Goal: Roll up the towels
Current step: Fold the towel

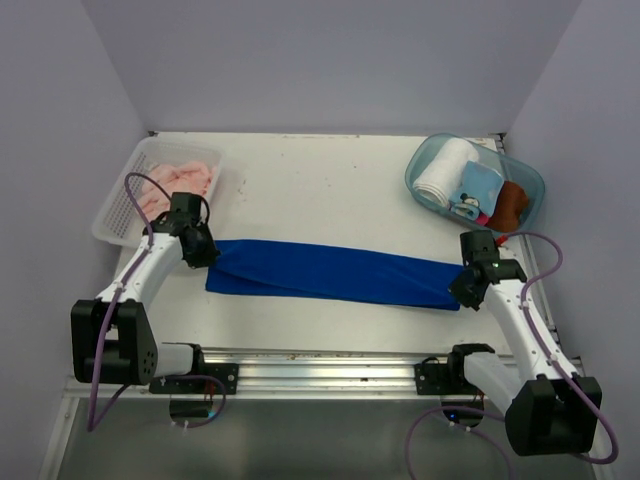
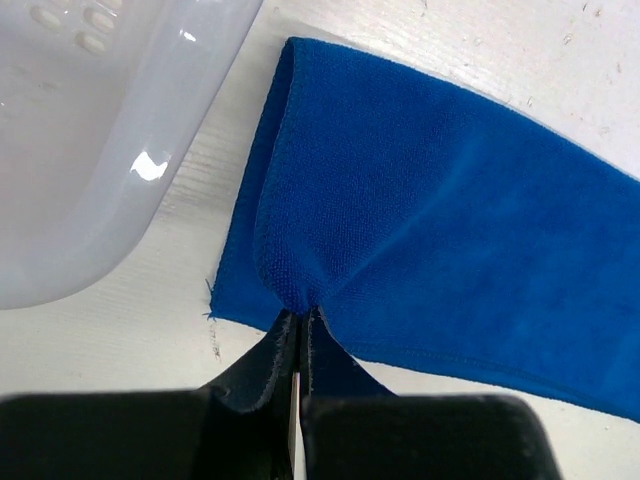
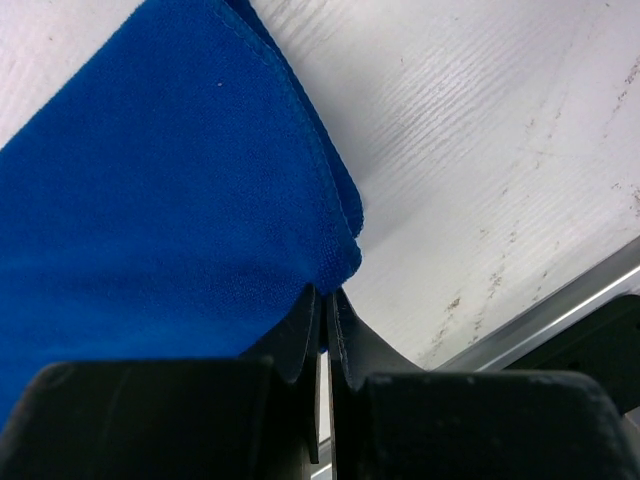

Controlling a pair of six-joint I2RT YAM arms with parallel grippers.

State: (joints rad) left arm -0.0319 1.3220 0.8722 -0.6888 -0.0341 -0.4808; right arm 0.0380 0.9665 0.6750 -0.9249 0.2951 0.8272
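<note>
While stretched, blue towel [image 1: 330,272] | ends in left gripper [image 1: 211,258], right gripper [image 1: 459,291]

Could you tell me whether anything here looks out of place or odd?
Nothing looks spilled or damaged. The blue towel lies slightly slanted across the table and puckers where the left gripper pinches its end.

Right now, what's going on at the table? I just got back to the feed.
Both arms have hold of the blue towel, which lies folded into a long strip across the table. The left gripper is shut on its left end and the right gripper on its right end. It is not yet rolled. The pink towel lies crumpled in the white basket at the far left.
</note>
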